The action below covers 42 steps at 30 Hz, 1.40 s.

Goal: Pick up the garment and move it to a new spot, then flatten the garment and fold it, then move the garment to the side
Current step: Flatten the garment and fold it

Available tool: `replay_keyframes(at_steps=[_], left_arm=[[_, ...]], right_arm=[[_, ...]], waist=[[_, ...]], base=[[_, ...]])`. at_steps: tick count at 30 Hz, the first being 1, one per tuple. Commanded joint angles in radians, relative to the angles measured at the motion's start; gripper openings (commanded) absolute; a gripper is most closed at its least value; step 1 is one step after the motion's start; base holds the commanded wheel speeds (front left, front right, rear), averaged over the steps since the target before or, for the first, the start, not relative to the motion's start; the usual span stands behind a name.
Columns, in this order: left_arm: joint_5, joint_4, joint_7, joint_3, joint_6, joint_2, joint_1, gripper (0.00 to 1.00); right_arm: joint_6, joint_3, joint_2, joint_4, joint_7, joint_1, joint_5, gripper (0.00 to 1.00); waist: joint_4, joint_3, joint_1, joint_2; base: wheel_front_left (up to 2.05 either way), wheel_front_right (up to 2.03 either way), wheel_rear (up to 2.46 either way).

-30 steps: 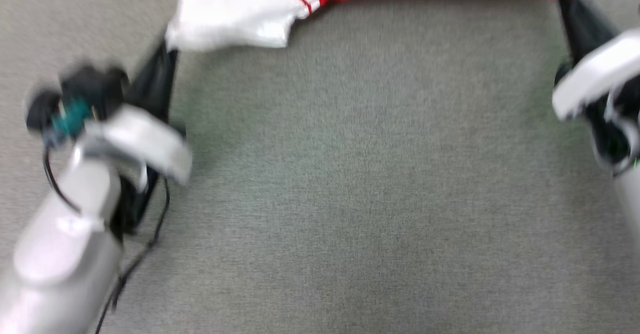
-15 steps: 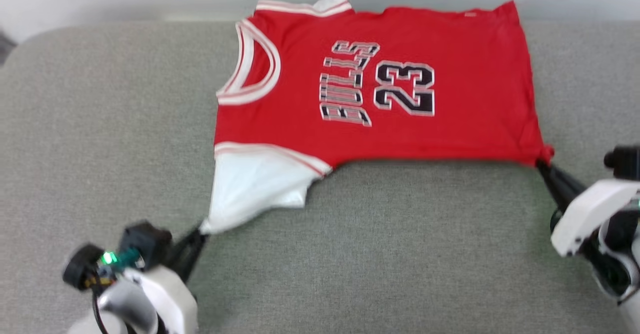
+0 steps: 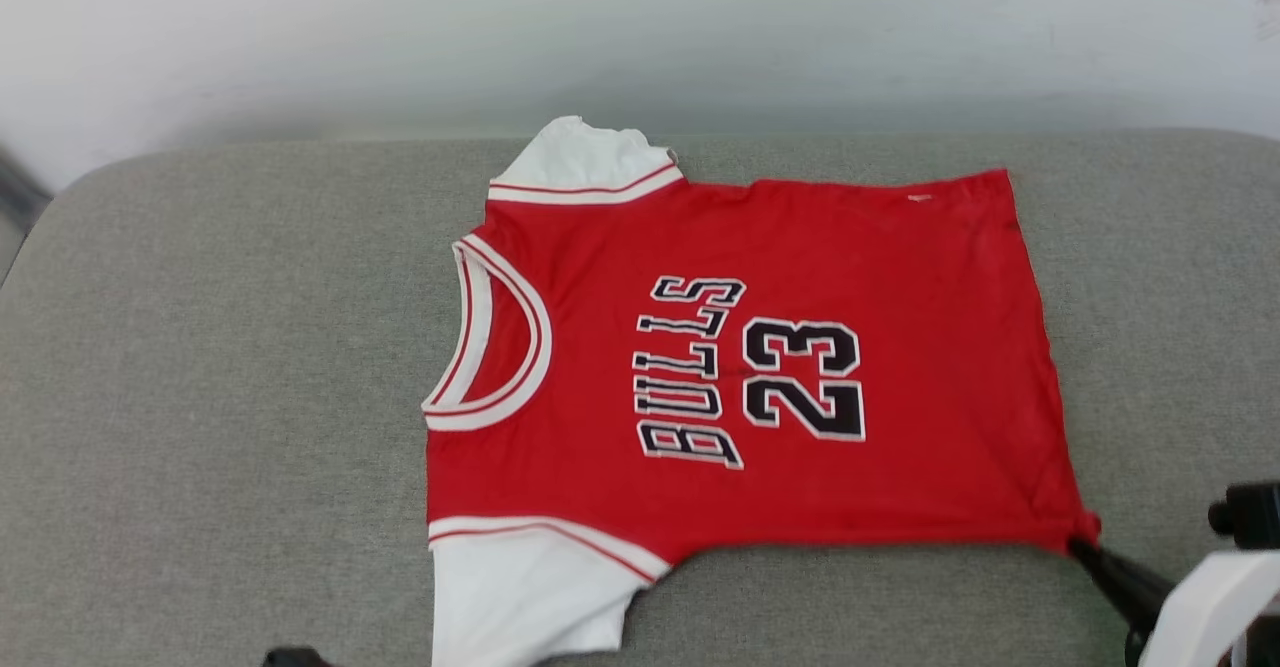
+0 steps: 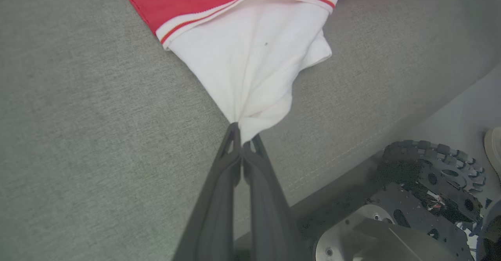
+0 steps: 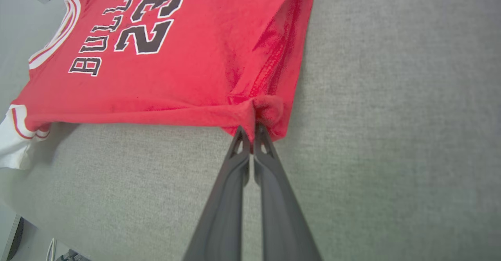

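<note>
You have the large red soft-fabric jersey shirt [image 3: 760, 367], with white sleeve panels, red-white striped trim and black BULLS 23 lettering, lying spread print-up across the middle of the grey woven cushion [image 3: 200, 397]. Its collar points left and its hem right. Your left gripper [image 4: 243, 134] has its two dark fingers pressed together on the bunched tip of the near white sleeve [image 4: 254, 57], close to the cushion's near edge. Your right gripper [image 5: 250, 134] is pinched on the near right hem corner, where the red cloth gathers into a small wad and creases run back along the hem.
</note>
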Motion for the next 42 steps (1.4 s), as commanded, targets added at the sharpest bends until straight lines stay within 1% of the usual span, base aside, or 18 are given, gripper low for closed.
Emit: replay_keyframes(at_steps=[1, 4, 6, 8, 10, 13, 17, 18, 20, 24, 29, 32, 38, 42], left_arm=[[-0.012, -0.022, 0.009, -0.005, -0.001, 0.021, 0.032, 0.00], [-0.027, -0.049, 0.009, 0.003, 0.006, 0.033, 0.052, 0.00], [-0.021, -0.073, -0.013, 0.031, 0.019, 0.032, 0.021, 0.00], [-0.013, -0.082, -0.023, 0.045, 0.023, 0.032, -0.003, 0.00], [-0.012, -0.090, -0.029, 0.064, 0.024, 0.030, -0.029, 0.00], [-0.019, -0.095, -0.040, 0.095, 0.016, 0.021, -0.084, 0.00], [-0.026, -0.078, -0.056, 0.134, 0.000, 0.010, -0.169, 0.00], [-0.026, -0.078, -0.056, 0.134, 0.000, 0.010, -0.169, 0.00], [-0.019, -0.064, -0.056, 0.142, -0.009, 0.003, -0.219, 0.00], [-0.001, -0.016, -0.041, 0.144, -0.029, -0.017, -0.318, 0.00], [0.021, 0.065, -0.019, 0.133, -0.055, -0.048, -0.436, 0.00], [0.026, 0.120, -0.005, 0.134, -0.049, -0.069, -0.496, 0.00], [0.034, 0.222, -0.003, 0.119, -0.078, -0.111, -0.581, 0.00], [0.049, 0.294, -0.010, 0.102, -0.086, -0.141, -0.630, 0.00]], right_arm=[[-0.001, -0.015, -0.008, -0.036, 0.026, 0.054, 0.013, 0.00], [-0.001, -0.041, 0.002, -0.085, 0.058, 0.104, 0.023, 0.00], [-0.001, -0.076, 0.021, -0.135, 0.085, 0.128, 0.019, 0.00], [-0.001, -0.092, 0.034, -0.162, 0.101, 0.120, 0.028, 0.00], [-0.001, -0.114, 0.062, -0.189, 0.121, 0.104, 0.068, 0.00], [-0.001, -0.148, 0.073, -0.224, 0.155, 0.072, 0.083, 0.00], [-0.001, -0.176, 0.085, -0.255, 0.196, 0.023, 0.066, 0.00], [-0.001, -0.176, 0.085, -0.255, 0.196, 0.023, 0.066, 0.00], [0.000, -0.189, 0.093, -0.264, 0.214, -0.008, 0.057, 0.00], [0.000, -0.197, 0.108, -0.265, 0.249, -0.071, 0.021, 0.00], [0.000, -0.202, 0.127, -0.233, 0.275, -0.150, -0.022, 0.00], [0.000, -0.206, 0.134, -0.212, 0.286, -0.188, -0.046, 0.00], [0.000, -0.195, 0.148, -0.172, 0.278, -0.248, -0.082, 0.00], [0.000, -0.183, 0.153, -0.137, 0.269, -0.282, -0.099, 0.00]], waist=[[-0.004, -0.003, 0.0003, 0.0000], [-0.007, 0.000, 0.0003, 0.0000], [-0.013, 0.016, 0.0003, 0.0000], [-0.016, 0.027, 0.0003, 0.0000], [-0.019, 0.041, 0.0003, 0.0000], [-0.022, 0.071, 0.0003, 0.0000], [-0.029, 0.121, 0.0003, 0.0000], [-0.029, 0.121, 0.0003, 0.0000], [-0.031, 0.148, 0.0003, 0.0000], [-0.033, 0.201, 0.0003, 0.0000], [-0.035, 0.255, 0.0003, 0.0000], [-0.036, 0.281, 0.0003, 0.0000], [-0.038, 0.317, 0.0003, 0.0000], [-0.036, 0.332, 0.0003, 0.0000]], base=[[0.00, 0.00, 0.00], [0.00, 0.00, 0.00], [0.00, 0.00, 0.00], [0.00, 0.00, 0.00], [0.00, 0.00, 0.00], [0.00, 0.00, 0.00], [0.00, 0.00, 0.00], [0.00, 0.00, 0.00], [0.00, 0.00, 0.00], [0.00, 0.00, 0.00], [0.00, 0.00, 0.00], [0.00, 0.00, 0.00], [0.00, 0.00, 0.00], [0.00, 0.00, 0.00]])
